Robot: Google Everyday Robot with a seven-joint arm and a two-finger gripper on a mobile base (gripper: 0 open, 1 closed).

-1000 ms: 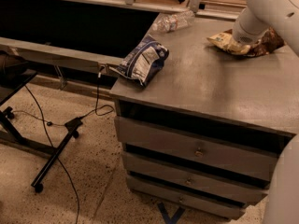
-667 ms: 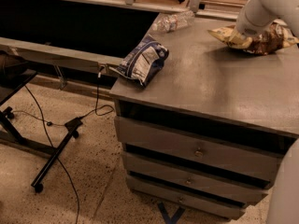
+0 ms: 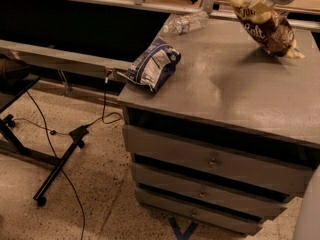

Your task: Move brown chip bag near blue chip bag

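Note:
The brown chip bag point(image 3: 267, 28), cream at the top and dark brown below with white lettering, hangs tilted at the far right of the grey table point(image 3: 235, 89), its lower corner close to the surface. My gripper point(image 3: 256, 3) is at the top right, shut on the bag's cream top edge. The blue chip bag point(image 3: 152, 64), dark blue with white panels, lies at the table's left edge, well left of the brown bag.
A clear plastic water bottle point(image 3: 186, 23) lies at the table's back edge. The table has drawers point(image 3: 215, 161) below. A black stand point(image 3: 60, 166) and cables point(image 3: 107, 109) are on the floor at the left. A shelf runs behind the table.
The brown chip bag lay flat on the table under my arm. It has been gripped and lifted, and now hangs from the gripper. The blue bag has not moved.

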